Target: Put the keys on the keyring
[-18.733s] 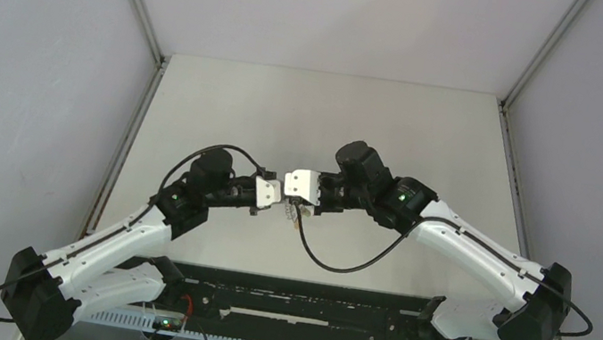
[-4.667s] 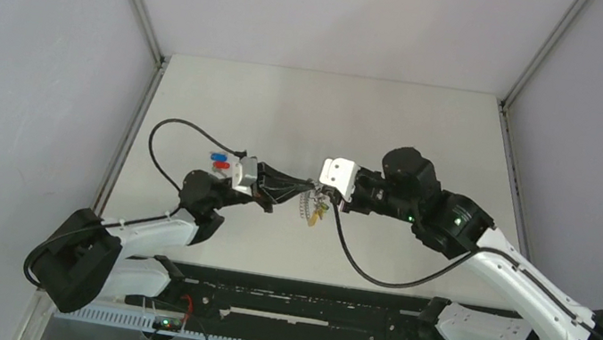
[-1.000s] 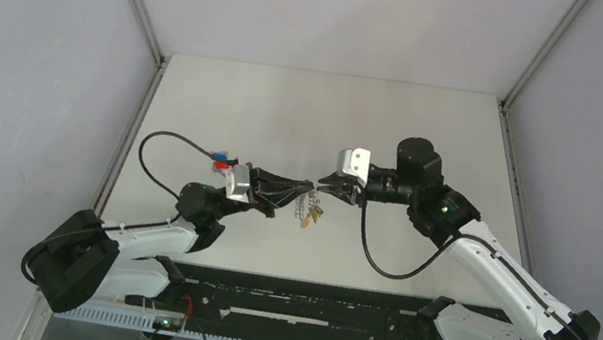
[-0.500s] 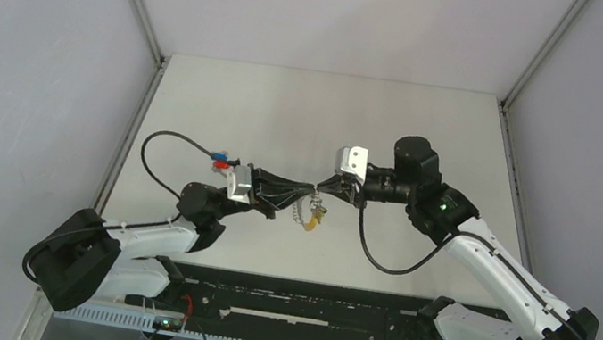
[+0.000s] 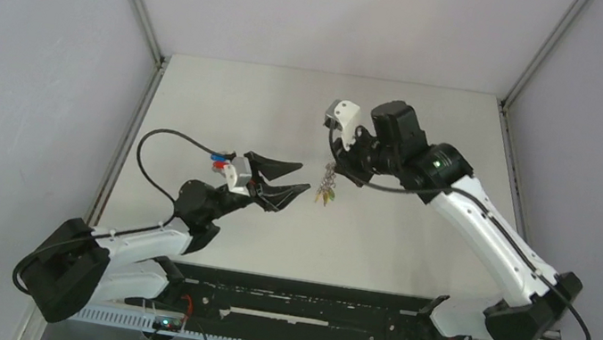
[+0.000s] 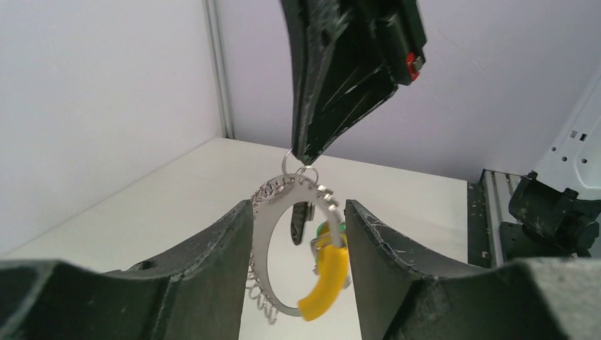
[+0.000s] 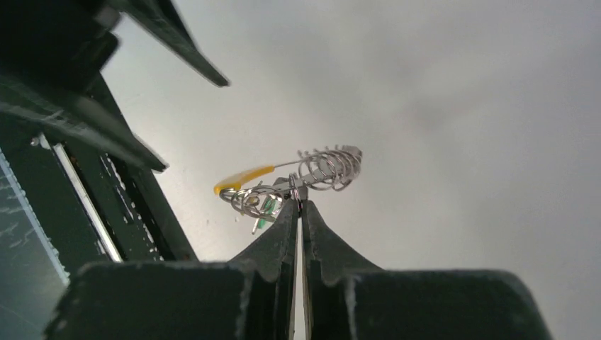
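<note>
The keyring (image 7: 327, 168) is pinched by a small ring in the pressed-together right gripper (image 7: 298, 205), hung in air just beyond the spread left gripper (image 5: 306, 177); that thin hold could be lost to a swing.

- In the top view, the keyring (image 5: 328, 185) hangs at six o'clock of the right gripper (image 5: 335, 166), too small to tell chain, tag and key apart
- In the left wrist view, the top edge cuts off the right gripper and the bottom edge cuts off the fingers (image 6: 205, 276) of the left gripper (image 6: 298, 209)
- One finger hides the chain at the loop's nine o'clock
- How the black-headed key (image 6: 300, 223) is attached cannot be told
- Seen edge-on from the right wrist, the rings mostly hide the green tag (image 7: 264, 207)
- The blue- and red-headed keys (image 5: 217, 158) show only as specks
</note>
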`<state>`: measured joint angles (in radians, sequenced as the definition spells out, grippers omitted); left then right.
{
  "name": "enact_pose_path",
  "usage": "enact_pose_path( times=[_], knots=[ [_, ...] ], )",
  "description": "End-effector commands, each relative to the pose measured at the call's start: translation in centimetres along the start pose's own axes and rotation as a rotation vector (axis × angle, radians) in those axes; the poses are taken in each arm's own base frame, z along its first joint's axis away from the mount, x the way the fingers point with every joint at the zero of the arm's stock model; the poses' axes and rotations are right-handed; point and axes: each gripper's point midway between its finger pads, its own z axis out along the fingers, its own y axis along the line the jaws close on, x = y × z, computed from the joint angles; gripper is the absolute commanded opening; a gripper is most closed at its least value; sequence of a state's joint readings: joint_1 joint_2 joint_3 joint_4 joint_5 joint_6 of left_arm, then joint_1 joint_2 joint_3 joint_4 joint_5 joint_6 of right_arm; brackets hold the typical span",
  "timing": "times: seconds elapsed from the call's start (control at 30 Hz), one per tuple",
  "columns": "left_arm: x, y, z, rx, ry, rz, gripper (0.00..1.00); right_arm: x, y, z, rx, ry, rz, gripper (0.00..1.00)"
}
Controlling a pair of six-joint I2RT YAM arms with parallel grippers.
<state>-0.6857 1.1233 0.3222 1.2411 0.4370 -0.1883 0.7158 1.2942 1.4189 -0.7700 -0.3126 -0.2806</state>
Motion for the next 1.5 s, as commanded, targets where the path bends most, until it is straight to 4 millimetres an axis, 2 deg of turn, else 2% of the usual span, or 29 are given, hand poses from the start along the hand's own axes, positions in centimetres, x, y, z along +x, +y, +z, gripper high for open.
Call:
enact_pose_path(
  times=[0.0, 0.1, 0.27, 0.4, 0.5, 0.8, 1.13, 1.47],
  knots=[
    [1.2, 0.9, -0.8, -0.054, 0.062, 0.028, 0.56, 4.5, -0.6, -0.9, 0.103, 0.354, 0.16, 0.0],
    [1.8, 0.9, -1.0, -0.052, 0.079, 0.015, 0.56, 4.9, -0.8, -0.6, 0.105, 0.449, 0.187, 0.0],
    [3.3, 0.7, -0.8, -0.044, 0.111, -0.008, 0.57, 3.6, -1.2, 0.2, 0.092, 0.435, 0.276, 0.0],
    [4.1, 0.8, -0.4, -0.048, 0.126, -0.018, 0.58, 3.4, -0.9, 0.9, 0.064, 0.45, 0.318, 0.0],
    [4.3, 0.9, 0.0, -0.042, 0.127, -0.022, 0.58, 3.5, 0.0, 1.3, 0.019, 0.46, 0.245, 0.0],
    [3.7, -1.0, 0.5, 0.096, 0.101, -0.057, 0.53, 4.1, 1.7, 2.1, -0.103, 0.44, 0.068, 0.0],
    [4.1, -2.1, 1.1, 0.189, 0.125, -0.092, 0.26, 3.9, 3.0, 2.5, -0.158, 0.428, -0.053, 0.0],
    [4.4, -2.2, 1.4, 0.204, 0.132, -0.109, 0.21, 3.5, 4.1, 2.6, -0.184, 0.408, -0.125, 0.0]
  ],
)
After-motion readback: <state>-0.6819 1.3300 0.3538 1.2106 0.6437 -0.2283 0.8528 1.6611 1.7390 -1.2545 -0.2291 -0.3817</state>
